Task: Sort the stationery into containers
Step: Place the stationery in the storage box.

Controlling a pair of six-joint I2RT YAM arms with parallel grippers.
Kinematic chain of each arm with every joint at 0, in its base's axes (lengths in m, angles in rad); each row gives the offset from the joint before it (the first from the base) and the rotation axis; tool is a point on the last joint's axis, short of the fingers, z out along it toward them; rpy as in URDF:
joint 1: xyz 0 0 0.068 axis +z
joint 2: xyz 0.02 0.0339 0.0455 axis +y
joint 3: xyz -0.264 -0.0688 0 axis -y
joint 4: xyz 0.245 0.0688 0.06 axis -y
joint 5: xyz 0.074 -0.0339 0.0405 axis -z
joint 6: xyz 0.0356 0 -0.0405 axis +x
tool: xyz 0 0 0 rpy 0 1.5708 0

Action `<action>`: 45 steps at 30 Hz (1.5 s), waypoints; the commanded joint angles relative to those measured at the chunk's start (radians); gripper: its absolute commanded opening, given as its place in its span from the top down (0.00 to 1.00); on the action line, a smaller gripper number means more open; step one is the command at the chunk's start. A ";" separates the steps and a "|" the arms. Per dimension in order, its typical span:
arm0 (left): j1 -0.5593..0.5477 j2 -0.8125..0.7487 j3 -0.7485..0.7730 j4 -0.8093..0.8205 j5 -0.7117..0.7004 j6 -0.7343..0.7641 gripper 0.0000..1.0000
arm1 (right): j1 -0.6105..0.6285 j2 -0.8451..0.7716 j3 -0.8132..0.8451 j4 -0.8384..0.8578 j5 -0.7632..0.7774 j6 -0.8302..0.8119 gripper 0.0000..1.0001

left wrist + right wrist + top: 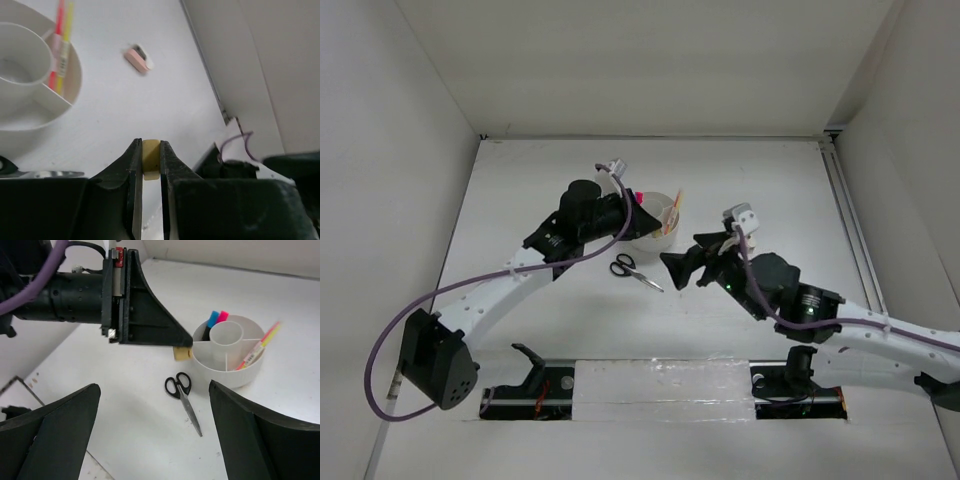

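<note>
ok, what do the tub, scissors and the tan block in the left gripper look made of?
Tub: white moulded plastic by the look, smooth, slight sheen, thin dividers. Scissors: grey metal blades; black handles, likely plastic. Tan block in the left gripper: matte, opaque, probably eraser rubber; unconfirmed.

White walls (380, 150) enclose a white table (570, 320).

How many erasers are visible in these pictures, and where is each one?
2. A tan eraser is clamped in the left gripper. A pinkish eraser lies on the table, outside the white tub. Others may be hidden from view.
</note>
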State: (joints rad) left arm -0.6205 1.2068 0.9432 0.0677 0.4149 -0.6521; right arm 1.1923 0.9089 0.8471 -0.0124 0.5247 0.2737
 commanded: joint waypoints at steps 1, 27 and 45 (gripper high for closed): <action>0.001 0.080 0.133 0.015 -0.216 0.011 1.00 | 0.003 -0.103 0.004 -0.088 0.112 0.085 0.04; -0.111 0.884 1.168 -0.798 -1.059 -0.452 1.00 | 0.003 -0.295 0.023 -0.443 0.224 0.286 0.03; -0.120 0.944 1.106 -0.792 -1.018 -0.494 1.00 | 0.003 -0.367 -0.016 -0.452 0.172 0.286 0.02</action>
State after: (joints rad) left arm -0.7341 2.1582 2.0647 -0.7025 -0.5762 -1.0992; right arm 1.1923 0.5510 0.8341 -0.4686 0.7071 0.5579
